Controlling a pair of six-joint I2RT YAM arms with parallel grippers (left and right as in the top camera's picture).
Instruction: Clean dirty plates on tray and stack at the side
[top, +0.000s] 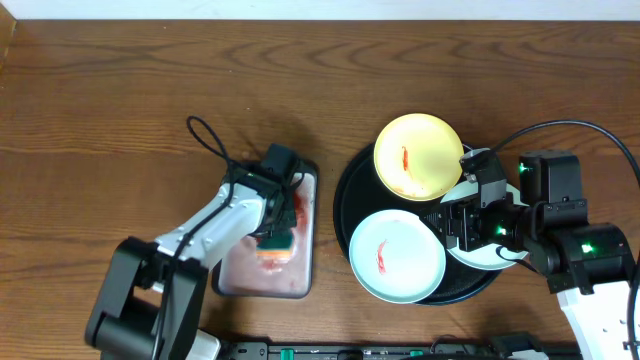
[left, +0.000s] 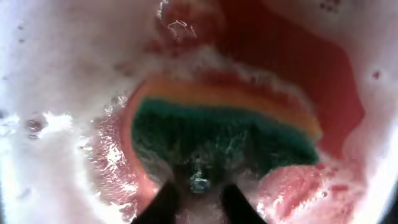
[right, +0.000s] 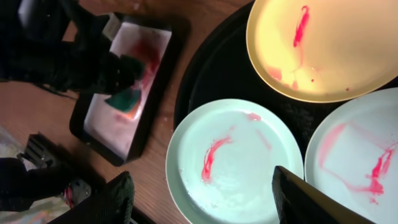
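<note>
Left wrist: closest in, the left gripper (left: 199, 200) has its jaws narrow, nipped on the teal edge of the sponge (left: 217, 134); the sponge, teal over orange, lies in pink suds on the grey tray (left: 37, 74); no plate shows here.

Right wrist: the right gripper (right: 202, 180) hangs wide and empty, with the mint plate (right: 233, 155) ahead of and below it; that plate bears a red streak and lies flat in the black tray (right: 214, 68); the yellow plate (right: 329, 50), also streaked, lies farther in; the third plate (right: 360, 162), smeared pink, lies just beside the mint one.

Overhead: all three plates are on the black tray (top: 345, 200); the yellow plate (top: 418, 155) overlaps its far rim; the mint plate (top: 397, 255) lies at the near side; the third plate (top: 480, 258) is mostly hidden under the right gripper (top: 455, 222); the left gripper (top: 275, 235) is over the grey tray (top: 255, 282), well apart from the plates; bare table (top: 120, 100) lies around, with nothing stacked on it yet.

The plates look like thin, stiff plastic, so probably light; wet and sauced, they are likely slick; the flat faces offer no hold, so a pinch across the raised rim seems best; a plate this light may skate under the sponge unless held by its rim.
</note>
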